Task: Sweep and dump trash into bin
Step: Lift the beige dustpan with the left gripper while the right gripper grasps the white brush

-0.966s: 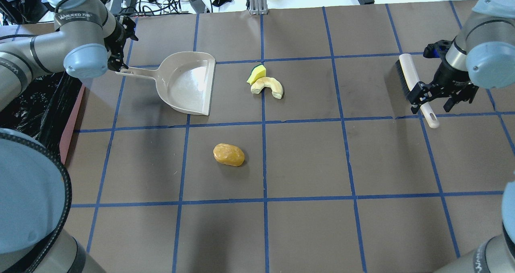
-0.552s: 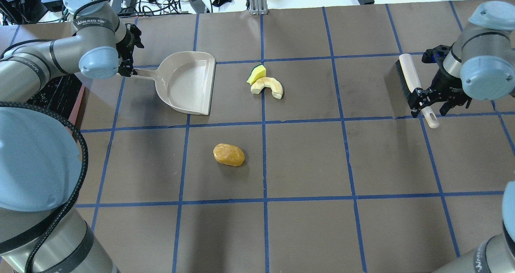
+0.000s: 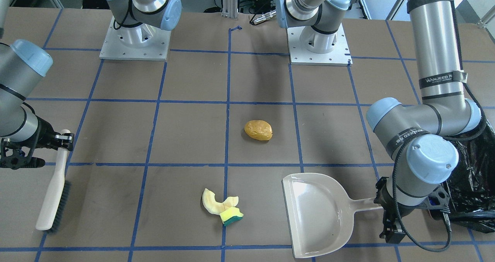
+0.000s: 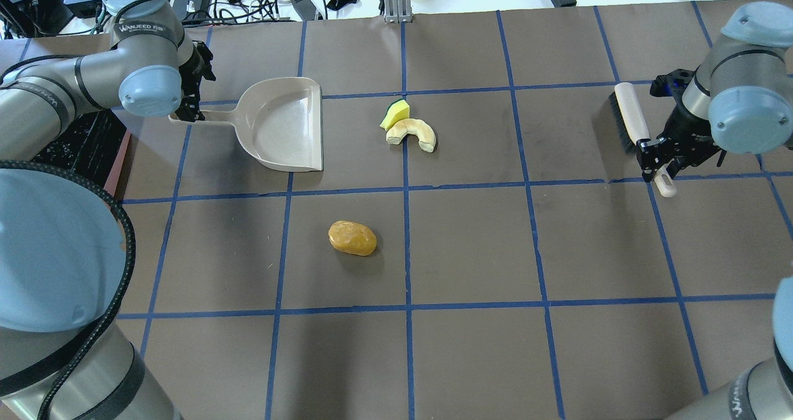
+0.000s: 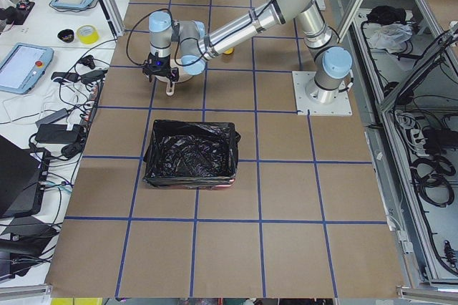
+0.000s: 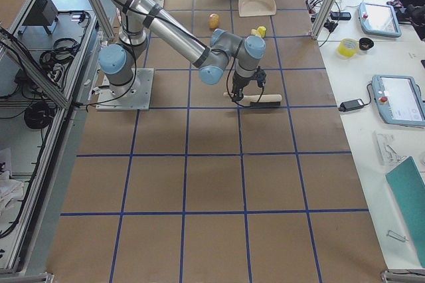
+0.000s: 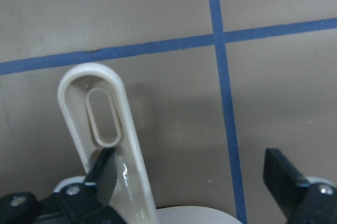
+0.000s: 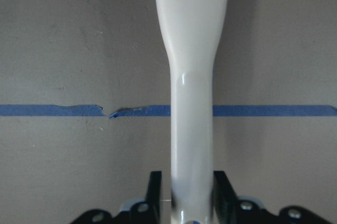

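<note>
1. My left gripper (image 7: 192,176) is open wide around the dustpan (image 4: 285,126) handle. One finger touches the handle and the other is well clear, so I have no grip.
2. My right gripper (image 8: 189,195) is closing on the brush (image 4: 629,113) handle, fingers not yet tight on both sides. The brush lies flat on the table (image 4: 483,358).
3. Trash is on the table. The potato lump (image 4: 352,238) sits alone mid-table. The peel (image 4: 412,134) and sponge (image 4: 395,114) touch each other near the dustpan's mouth.
4. The bin (image 5: 190,178), black-bagged, is at my left end of the table, well apart from the trash.
</note>
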